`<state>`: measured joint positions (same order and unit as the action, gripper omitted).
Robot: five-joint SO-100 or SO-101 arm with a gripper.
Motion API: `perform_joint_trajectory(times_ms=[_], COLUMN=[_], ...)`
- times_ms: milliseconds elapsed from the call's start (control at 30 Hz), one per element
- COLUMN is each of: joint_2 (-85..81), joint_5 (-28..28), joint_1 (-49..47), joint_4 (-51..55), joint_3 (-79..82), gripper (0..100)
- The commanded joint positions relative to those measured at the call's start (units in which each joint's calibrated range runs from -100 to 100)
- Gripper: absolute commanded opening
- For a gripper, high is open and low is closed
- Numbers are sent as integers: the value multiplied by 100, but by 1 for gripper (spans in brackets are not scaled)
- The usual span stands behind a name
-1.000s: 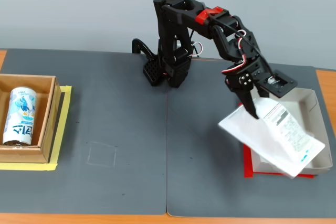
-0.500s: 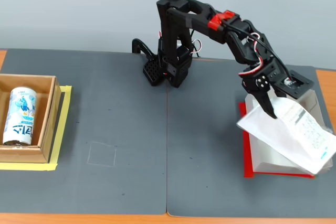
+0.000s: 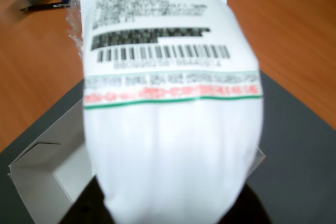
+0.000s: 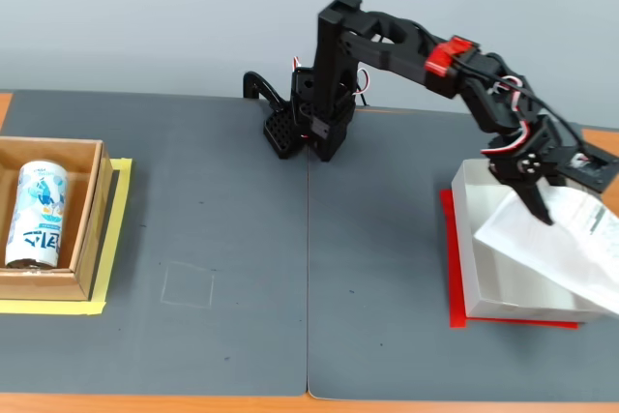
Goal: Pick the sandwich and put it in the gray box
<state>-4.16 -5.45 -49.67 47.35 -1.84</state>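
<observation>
Near worktop's right edge: gripper [image 4: 542, 202] clamped on the sandwich [image 4: 556, 244], held tilted over the gray box [image 4: 503, 287], low end inside. Far left, drink can [image 4: 37, 214] in brown box [image 4: 89, 215]. Label and barcode fill wrist view.

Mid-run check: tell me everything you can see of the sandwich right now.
The sandwich is a flat white pack with a clear plastic edge and a white label bearing dense print, a barcode and red and green lines, seen blurred in the wrist view. The gripper holds it by its upper end. It hangs tilted over the gray box, its lower left corner inside the box outline and its right end past the right wall. Whether it touches the box is unclear.
</observation>
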Motion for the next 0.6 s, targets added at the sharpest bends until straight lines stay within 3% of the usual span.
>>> perform_joint_trajectory(times_ms=[0, 567], joint_2=[200, 921], joint_5=[-21, -21], joint_1=[-162, -609], joint_4=[-100, -100], joint_3=[-689, -1096], gripper=[2, 2])
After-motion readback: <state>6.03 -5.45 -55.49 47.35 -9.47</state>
